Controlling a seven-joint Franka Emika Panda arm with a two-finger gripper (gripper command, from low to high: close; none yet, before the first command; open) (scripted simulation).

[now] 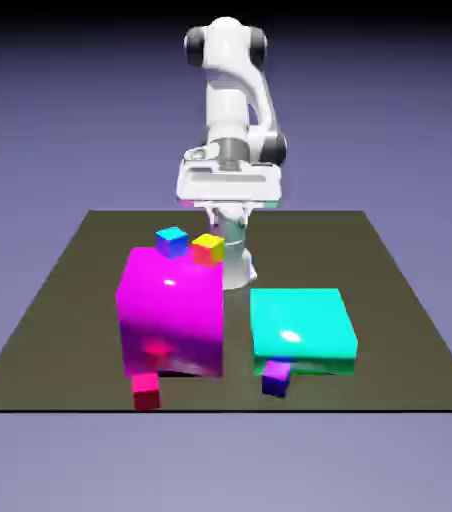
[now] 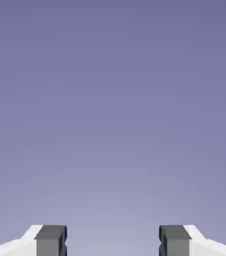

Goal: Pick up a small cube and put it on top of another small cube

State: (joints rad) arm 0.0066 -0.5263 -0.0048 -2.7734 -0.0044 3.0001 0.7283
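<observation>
- The gripper (image 2: 113, 242) is spread wide and holds nothing; the hand view shows only backdrop.
- The red cube (image 1: 146, 391) sits at the bench (image 1: 410, 330) front edge, just before the magenta block (image 1: 170, 310).
- The blue cube (image 1: 171, 241) lies behind that block, beside the yellow-topped cube (image 1: 208, 247).
- A purple cube (image 1: 276, 377) sits before the cyan block (image 1: 302, 322).

The white arm (image 1: 232, 110) stands folded upright, its end effector (image 2: 113, 242) spread wide apart, gripping nothing.
</observation>
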